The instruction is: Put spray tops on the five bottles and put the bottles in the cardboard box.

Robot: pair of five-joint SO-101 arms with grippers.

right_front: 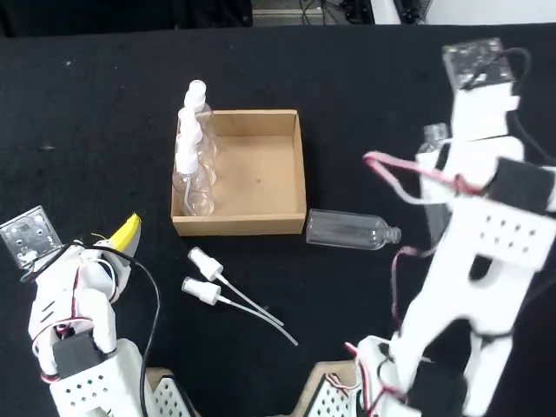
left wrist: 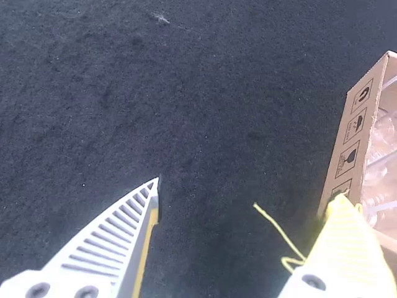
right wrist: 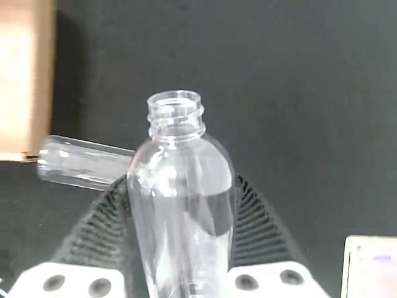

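Right gripper (right wrist: 180, 180) clamps an uncapped bottle (right wrist: 177, 143); left gripper (left wrist: 247, 189) (jaws wide) hangs over the worktop (left wrist: 124, 93) left of the box (right_front: 239, 228), three capped bottles (right_front: 193, 165) inside.

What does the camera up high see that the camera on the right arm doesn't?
The high view adds three bottles with spray tops standing in the cardboard box, two loose spray tops on the table, and the left gripper. The right wrist view adds the right gripper up close, its ridged fingers squeezing the held bottle from both sides. Both share the held bottle, the bottle lying on its side with no top, and the cardboard box.
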